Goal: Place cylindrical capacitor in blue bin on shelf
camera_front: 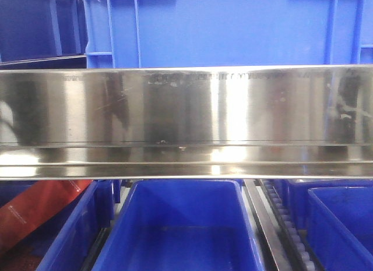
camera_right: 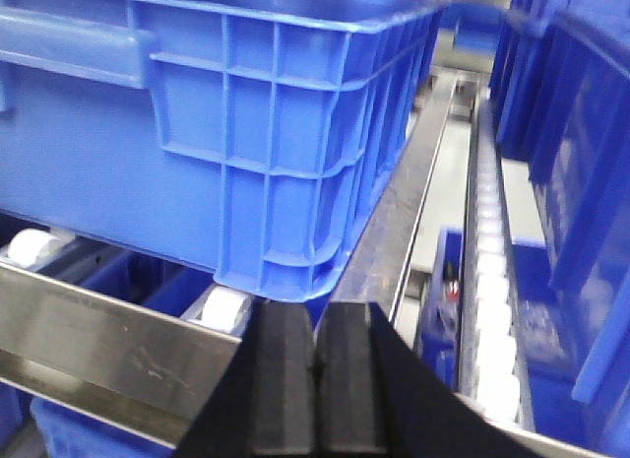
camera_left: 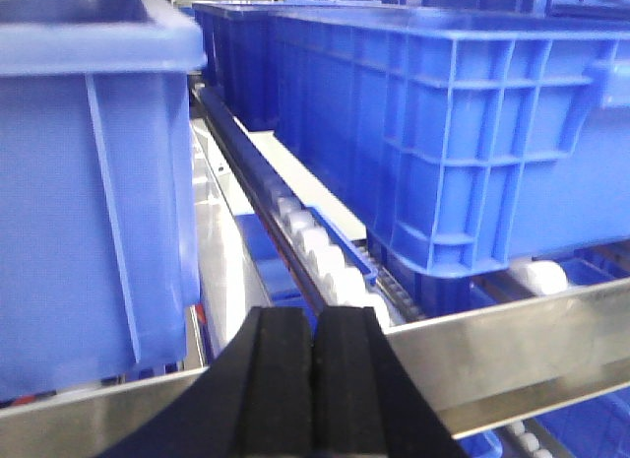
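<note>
The cylindrical capacitor shows in no view. The shelf's shiny steel front rail [camera_front: 186, 116] crosses the front view. A large blue bin [camera_front: 233, 26] stands above it, and an open blue bin [camera_front: 185, 183] with nothing visible inside sits below it. My left gripper [camera_left: 315, 379] is shut, its black pads pressed together with nothing between them, just in front of the rail [camera_left: 512, 350]. My right gripper [camera_right: 315, 379] is also shut and empty, in front of the rail [camera_right: 98, 330], below the corner of a large blue bin [camera_right: 246, 133].
White roller tracks [camera_left: 325, 256] run back between the bins, and also show in the right wrist view [camera_right: 487, 281]. More blue bins stand at the left [camera_left: 89, 182] and right [camera_right: 591, 182]. A red object [camera_front: 35, 210] lies in a bin at the lower left.
</note>
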`<state>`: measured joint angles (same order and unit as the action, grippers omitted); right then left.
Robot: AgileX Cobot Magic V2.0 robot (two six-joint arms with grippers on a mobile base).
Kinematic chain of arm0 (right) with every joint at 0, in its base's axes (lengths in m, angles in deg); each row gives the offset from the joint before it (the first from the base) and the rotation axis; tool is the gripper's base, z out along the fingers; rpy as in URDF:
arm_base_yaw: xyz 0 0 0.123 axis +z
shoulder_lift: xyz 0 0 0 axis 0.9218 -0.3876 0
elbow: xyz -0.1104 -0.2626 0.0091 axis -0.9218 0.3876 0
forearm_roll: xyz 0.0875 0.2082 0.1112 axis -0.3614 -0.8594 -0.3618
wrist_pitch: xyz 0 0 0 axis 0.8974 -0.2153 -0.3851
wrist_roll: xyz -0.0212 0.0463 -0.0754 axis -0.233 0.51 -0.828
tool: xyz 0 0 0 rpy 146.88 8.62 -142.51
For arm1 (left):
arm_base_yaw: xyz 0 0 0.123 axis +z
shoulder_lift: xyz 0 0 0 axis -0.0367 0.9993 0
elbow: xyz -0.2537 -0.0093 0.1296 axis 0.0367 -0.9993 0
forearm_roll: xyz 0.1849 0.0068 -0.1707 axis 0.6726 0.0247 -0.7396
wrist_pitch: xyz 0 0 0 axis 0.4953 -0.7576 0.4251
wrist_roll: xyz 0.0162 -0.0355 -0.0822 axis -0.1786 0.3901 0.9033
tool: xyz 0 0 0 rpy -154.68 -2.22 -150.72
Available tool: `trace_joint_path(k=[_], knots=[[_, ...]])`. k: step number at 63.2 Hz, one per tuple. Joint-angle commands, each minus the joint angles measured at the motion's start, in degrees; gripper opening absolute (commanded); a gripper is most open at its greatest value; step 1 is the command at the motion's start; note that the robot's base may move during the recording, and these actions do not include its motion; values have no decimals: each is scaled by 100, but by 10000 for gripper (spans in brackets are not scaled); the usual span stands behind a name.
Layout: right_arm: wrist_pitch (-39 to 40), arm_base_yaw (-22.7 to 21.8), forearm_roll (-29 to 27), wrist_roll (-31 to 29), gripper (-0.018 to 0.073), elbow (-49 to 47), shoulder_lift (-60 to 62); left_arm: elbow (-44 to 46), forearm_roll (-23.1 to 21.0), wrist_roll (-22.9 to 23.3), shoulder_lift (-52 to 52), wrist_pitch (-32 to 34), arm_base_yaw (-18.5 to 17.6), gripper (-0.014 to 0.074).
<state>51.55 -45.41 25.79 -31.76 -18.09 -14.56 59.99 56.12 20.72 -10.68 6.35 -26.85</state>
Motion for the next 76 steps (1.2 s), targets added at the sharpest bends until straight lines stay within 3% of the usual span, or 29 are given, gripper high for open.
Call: trace_joint_path(k=[1,46,51,55,63,76], knots=[[324,-9,81,20,-155,203,305,-15,-8,56,-36,179,4,-111],[415,-9,70,20,-155,298,536,-15,-8,56,-36,189,4,-111],[415,-9,59,20,-155,298,536,-24,-227,56,-36,189,18,-111],[415,-9,59,20,-155,298,536,-36,-306,-183,-50,189,172,-111],[415,-9,59,20,-155,298,536,-218,-855,-845,-83,337,879,-111],[415,-9,59,20,-155,298,536,-1323,-1512,-1581,-543,1979,2203,-111]])
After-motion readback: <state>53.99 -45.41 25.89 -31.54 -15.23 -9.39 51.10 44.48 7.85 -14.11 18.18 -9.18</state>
